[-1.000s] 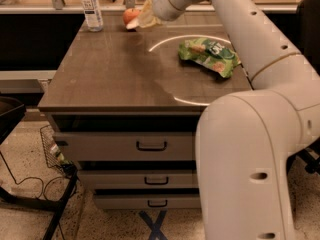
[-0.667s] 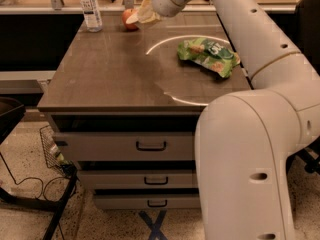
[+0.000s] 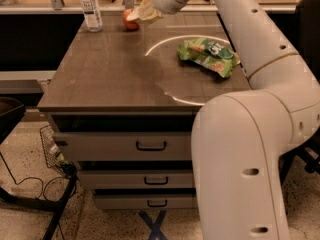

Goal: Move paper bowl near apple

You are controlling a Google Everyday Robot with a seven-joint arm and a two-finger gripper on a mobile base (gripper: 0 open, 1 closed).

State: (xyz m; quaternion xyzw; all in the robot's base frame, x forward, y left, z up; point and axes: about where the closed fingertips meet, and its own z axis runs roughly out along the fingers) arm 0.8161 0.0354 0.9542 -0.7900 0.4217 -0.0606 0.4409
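The red apple sits at the far edge of the brown table. The off-white paper bowl is tilted on its side just right of the apple, touching or almost touching it. My gripper is at the far end of the table at the end of the white arm. It is shut on the bowl's rim and is mostly hidden behind the bowl.
A clear plastic bottle with a white label stands at the far left corner. A green snack bag lies on the right side under the arm. Drawers are below the table. A wire basket and cables are on the floor at the left.
The gripper and the bowl have shifted slightly up and farther back beside the apple. The apple, bottle and bag have not moved.
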